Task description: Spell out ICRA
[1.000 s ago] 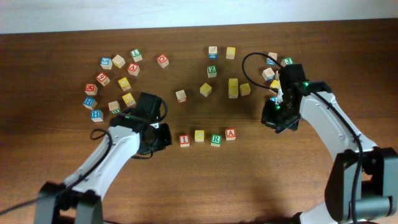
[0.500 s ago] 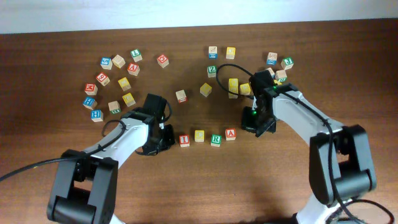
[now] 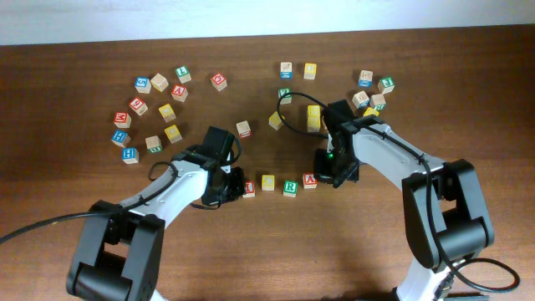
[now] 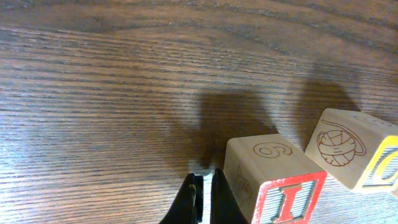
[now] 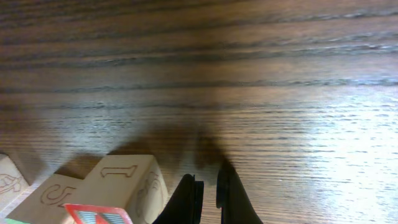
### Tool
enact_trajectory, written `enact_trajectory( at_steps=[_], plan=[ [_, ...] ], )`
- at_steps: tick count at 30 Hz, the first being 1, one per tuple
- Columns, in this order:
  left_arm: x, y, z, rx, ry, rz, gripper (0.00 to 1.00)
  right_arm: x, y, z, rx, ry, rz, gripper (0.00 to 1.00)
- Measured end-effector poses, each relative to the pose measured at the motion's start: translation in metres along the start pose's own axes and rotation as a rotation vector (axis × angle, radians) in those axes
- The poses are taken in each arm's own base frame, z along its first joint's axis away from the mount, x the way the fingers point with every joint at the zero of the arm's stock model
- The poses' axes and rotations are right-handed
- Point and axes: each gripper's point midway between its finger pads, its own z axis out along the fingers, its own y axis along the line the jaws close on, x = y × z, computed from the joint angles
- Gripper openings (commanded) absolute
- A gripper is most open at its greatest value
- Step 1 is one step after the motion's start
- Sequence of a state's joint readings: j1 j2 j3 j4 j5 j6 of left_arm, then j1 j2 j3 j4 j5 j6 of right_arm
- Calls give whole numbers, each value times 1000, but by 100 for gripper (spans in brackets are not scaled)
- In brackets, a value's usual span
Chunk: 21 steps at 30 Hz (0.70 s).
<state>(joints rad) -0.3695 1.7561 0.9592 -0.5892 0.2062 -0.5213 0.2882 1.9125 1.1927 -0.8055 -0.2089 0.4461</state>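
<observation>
A row of letter blocks lies at the table's middle: the red I block (image 3: 249, 187), the yellow C block (image 3: 268, 182), the green R block (image 3: 289, 187) and the red A block (image 3: 309, 179). My left gripper (image 3: 236, 186) is shut and empty, its tips on the table against the left side of the I block (image 4: 280, 186), with the C block (image 4: 351, 149) beyond it. My right gripper (image 3: 327, 172) is shut and empty, right beside the A block (image 5: 121, 186). The left fingertips (image 4: 205, 199) and the right fingertips (image 5: 208, 193) hold nothing.
Several loose blocks lie in a cluster at the back left (image 3: 159, 109). More sit at the back middle (image 3: 298, 71) and back right (image 3: 372, 88). A single block (image 3: 243, 129) and yellow blocks (image 3: 313, 117) lie just behind the row.
Both arms have swung inward to the row. The left gripper has come up against the I block and the right gripper has moved left and down to the A block.
</observation>
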Motion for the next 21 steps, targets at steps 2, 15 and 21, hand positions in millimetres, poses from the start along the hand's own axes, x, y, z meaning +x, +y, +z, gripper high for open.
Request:
enact_trajectory(
  at_steps=[2, 15, 21],
  plan=[
    [-1, -1, 0, 3, -5, 1, 0, -3, 1, 0, -5, -11, -3, 4],
    [-14, -9, 7, 43, -43, 12, 0, -4, 6, 0, -30, -12, -5, 4],
    [-14, -14, 9, 70, -31, 14, 0, -4, 6, 0, -30, -12, -6, 4]
  ],
)
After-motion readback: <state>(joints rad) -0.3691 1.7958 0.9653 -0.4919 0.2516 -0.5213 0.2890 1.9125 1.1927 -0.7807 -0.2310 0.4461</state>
